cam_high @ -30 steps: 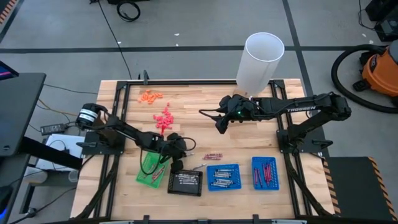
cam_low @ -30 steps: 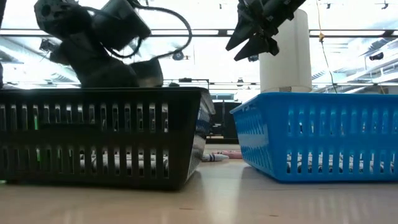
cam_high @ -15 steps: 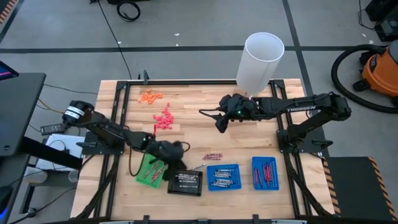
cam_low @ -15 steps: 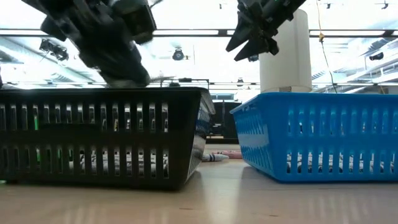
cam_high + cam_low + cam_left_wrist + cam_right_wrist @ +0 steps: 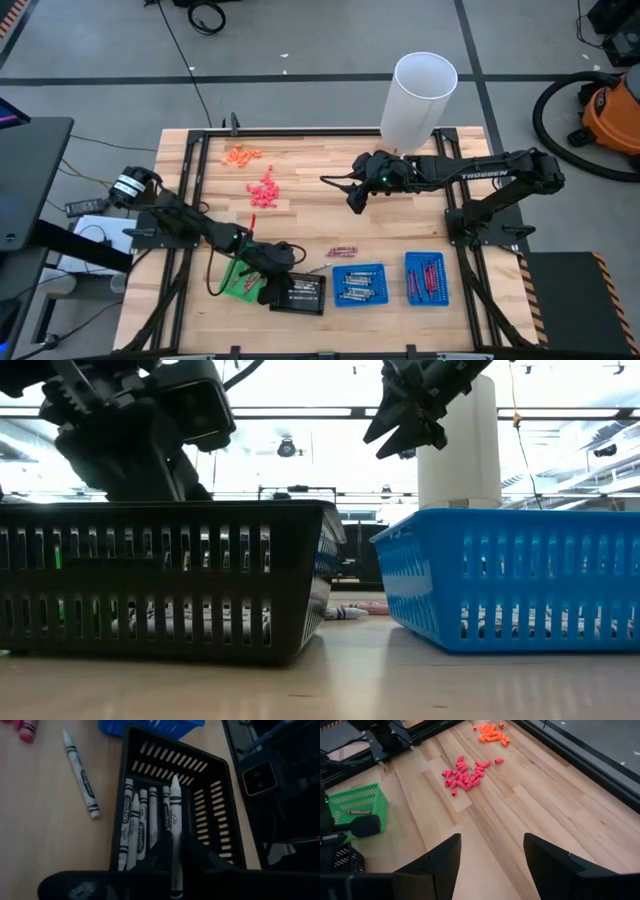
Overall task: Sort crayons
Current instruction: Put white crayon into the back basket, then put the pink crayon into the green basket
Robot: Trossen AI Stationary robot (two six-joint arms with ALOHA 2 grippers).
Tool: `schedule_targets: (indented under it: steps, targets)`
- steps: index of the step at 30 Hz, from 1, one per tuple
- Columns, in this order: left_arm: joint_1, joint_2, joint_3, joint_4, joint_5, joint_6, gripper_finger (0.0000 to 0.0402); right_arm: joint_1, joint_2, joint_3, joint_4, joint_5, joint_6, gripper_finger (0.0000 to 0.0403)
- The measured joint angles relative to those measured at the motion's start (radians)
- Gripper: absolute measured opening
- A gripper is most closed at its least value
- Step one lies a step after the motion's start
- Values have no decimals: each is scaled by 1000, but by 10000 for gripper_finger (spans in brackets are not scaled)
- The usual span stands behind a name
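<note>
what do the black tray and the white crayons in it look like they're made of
Black tray: likely moulded plastic, matte, judging by its thin, evenly slotted walls.

White crayons: probably wax sticks in paper wrappers, given the printed labels with dark bands and the bare pointed tips. The left gripper holds one more white crayon above them; it looks the same.
</note>
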Motion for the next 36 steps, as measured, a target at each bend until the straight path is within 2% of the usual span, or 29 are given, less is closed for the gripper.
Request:
schedule_targets:
  steps: [18,23,31,36]
  targets:
    - [-1,-1,0,51,-23,-2,26,2,0,0,-1,-21,2,224]
    - [-13,-1,0,59,-33,24,51,2,0,0,0,-21,1,224]
    - [-18,-2,0,77,-39,41,119,2,0,0,0,-21,1,224]
    - [-18,-2,0,77,-41,18,128,2,0,0,0,-24,1,224]
